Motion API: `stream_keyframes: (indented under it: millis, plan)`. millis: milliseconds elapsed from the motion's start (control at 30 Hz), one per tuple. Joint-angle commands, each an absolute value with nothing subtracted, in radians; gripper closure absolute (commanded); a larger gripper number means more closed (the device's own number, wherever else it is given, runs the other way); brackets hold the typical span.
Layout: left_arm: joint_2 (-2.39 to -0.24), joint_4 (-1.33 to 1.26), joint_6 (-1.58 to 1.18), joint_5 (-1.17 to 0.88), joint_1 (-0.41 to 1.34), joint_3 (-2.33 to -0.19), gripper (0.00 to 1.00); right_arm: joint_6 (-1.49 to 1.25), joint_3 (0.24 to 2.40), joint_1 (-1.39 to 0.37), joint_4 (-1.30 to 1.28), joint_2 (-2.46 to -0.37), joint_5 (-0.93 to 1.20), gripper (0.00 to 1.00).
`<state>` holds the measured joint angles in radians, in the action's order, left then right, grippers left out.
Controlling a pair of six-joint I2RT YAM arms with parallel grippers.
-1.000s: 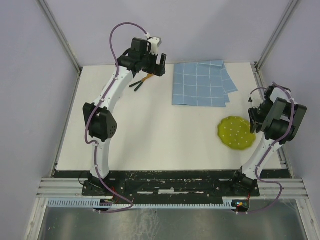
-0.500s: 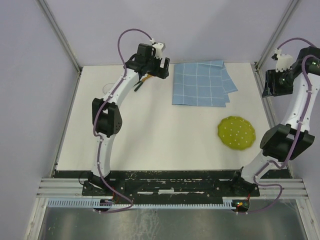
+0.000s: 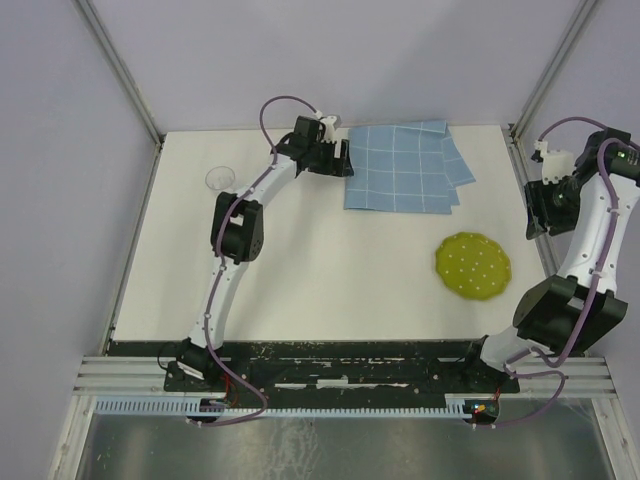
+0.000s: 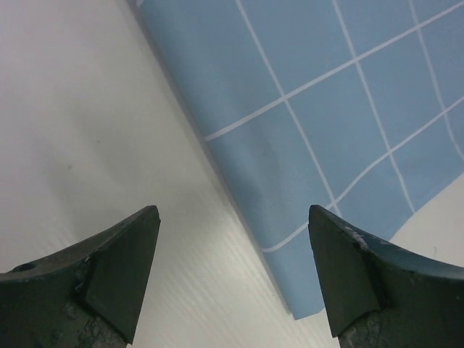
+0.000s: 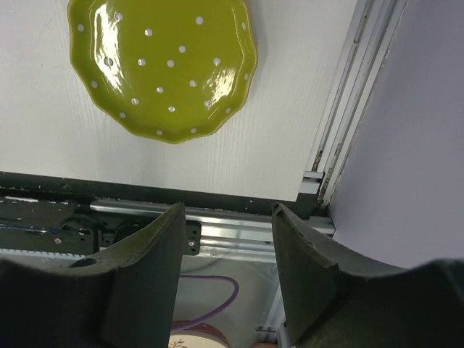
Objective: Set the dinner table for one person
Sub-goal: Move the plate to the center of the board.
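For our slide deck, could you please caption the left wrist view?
Open left gripper poised above the edge of the blue gridded cloth on the off-white dinner table.

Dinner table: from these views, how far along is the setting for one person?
Nothing looks set yet. The green plate sits apart on the right of the dinner table, the clear glass far left, the blue gridded cloth at the far edge. In hand: the left gripper, open, hovers over the cloth's edge; the right gripper is open and empty. Left: bringing cloth, plate and glass together as one place.
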<state>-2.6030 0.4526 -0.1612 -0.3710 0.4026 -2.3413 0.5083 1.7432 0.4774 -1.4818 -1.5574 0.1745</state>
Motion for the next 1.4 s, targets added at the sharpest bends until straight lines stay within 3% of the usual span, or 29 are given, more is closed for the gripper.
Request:
stream_keyframes:
  millis: [0, 1033, 1367]
  plan:
    - [-2.604, 0.293, -0.278, -0.458, 0.415, -2.411, 0.1, 0.524, 1.748, 0.483, -1.516, -1.487, 0.146, 0.41]
    - [-2.723, 0.081, -0.505, -0.558, 0.411, -2.34, 0.09, 0.468, 1.732, 0.487, -1.538, -1.447, 0.055, 0.41]
    - [-2.676, 0.196, -0.408, -0.424, 0.4, -2.304, 0.1, 0.463, 1.721, 0.488, -1.542, -1.427, 0.051, 0.41]
